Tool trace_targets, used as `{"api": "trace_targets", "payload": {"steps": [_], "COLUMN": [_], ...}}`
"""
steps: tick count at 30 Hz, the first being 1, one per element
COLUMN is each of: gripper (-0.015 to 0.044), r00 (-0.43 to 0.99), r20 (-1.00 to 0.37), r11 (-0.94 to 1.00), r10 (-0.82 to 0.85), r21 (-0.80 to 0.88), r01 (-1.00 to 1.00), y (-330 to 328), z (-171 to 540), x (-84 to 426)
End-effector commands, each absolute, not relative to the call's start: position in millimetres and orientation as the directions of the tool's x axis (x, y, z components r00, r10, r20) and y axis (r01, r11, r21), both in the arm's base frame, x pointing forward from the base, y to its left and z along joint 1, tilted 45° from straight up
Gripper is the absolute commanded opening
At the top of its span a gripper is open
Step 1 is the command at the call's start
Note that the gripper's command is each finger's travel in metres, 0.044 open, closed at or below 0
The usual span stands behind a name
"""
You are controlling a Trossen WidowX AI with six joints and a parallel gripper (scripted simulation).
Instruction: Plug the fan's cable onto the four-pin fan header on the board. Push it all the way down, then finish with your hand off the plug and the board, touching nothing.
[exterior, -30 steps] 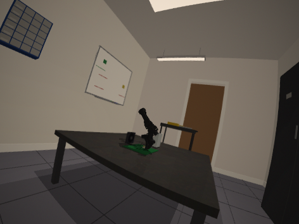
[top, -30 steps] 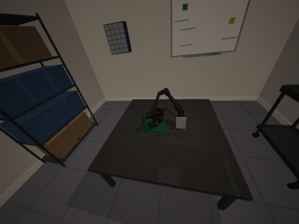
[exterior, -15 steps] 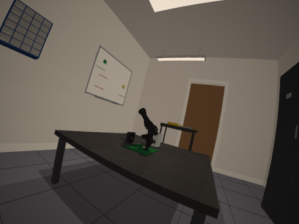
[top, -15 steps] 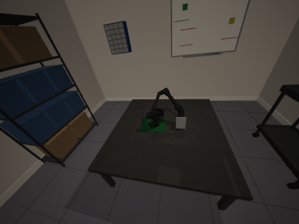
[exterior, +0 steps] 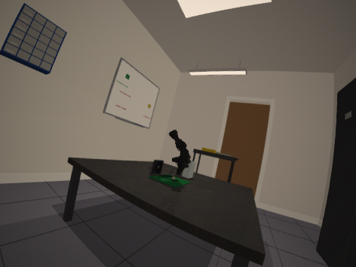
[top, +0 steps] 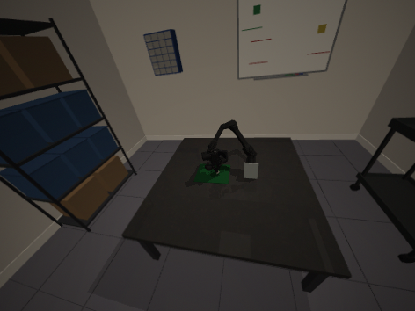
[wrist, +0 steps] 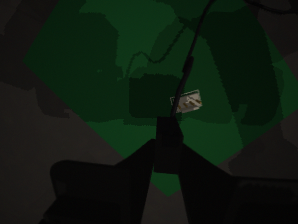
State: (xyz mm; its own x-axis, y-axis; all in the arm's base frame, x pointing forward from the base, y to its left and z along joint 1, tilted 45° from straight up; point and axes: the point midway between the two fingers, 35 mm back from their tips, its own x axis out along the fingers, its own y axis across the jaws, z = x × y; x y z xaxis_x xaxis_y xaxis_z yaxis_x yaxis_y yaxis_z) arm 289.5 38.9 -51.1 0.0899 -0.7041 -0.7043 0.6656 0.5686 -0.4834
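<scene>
Gripping plug (wrist: 167,145) (mostly hidden), end effector (wrist: 167,165), cable (wrist: 192,47) cut off

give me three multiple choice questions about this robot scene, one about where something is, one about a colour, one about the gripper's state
1. Where does the header sit?
A. on the board
B. on the floor
C. on the shelf

2. What colour is the board?
A. red
B. green
C. white

3. What is the gripper doing?
A. open wide
B. shut on nothing
C. shut on the plug

Answers: 1 A, the pale header lies within the green area. 2 B, the wrist view shows it green. 3 C, the fingers meet on the dark plug, its cable running up.
</scene>
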Motion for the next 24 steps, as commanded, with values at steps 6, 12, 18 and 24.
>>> {"api": "trace_targets", "payload": {"steps": [6,12,18,24], "gripper": [0.0000,0.0000,0.0000,0.0000], "r00": [0.089,0.089,0.089,0.089], "r20": [-0.707,-0.707,-0.707,-0.707], "r11": [0.435,0.310,0.171,0.025], "r10": [-0.701,-0.701,-0.702,-0.702], "r21": [-0.326,-0.190,-0.046,0.100], "r01": [0.839,0.932,0.984,0.995], "y": [34.2,29.3,24.2,19.2], "z": [-43.2,-38.4,-33.6,-28.9], "x": [290.8,291.7,292.5,293.0]}}
